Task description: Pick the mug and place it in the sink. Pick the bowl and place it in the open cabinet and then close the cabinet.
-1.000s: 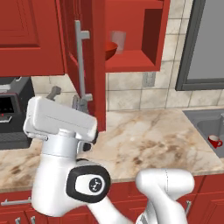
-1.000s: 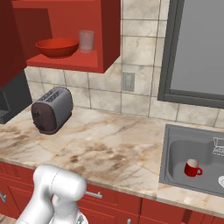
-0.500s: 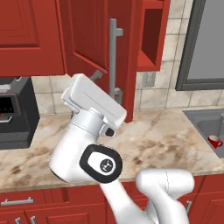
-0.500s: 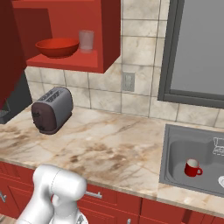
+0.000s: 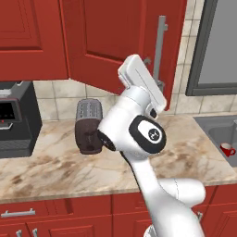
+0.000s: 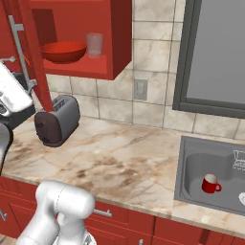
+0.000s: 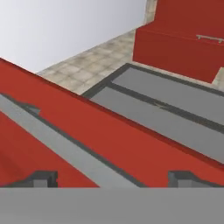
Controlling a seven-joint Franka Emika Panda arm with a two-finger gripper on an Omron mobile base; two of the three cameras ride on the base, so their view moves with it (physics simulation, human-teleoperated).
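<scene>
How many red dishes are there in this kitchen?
2. A red bowl sits on the open cabinet shelf beside a clear glass; a red mug stands in the sink. Others may be hidden behind closed doors.

White glossy arm (image 5: pixel 139 152), rounded tubular links, bulbous joints. Dark joint cap with small white emblem on the elbow. Flat white rectangular hand housing up top. Gripper (image 7: pixel 111 178): two small dark grey fingertips.
</scene>
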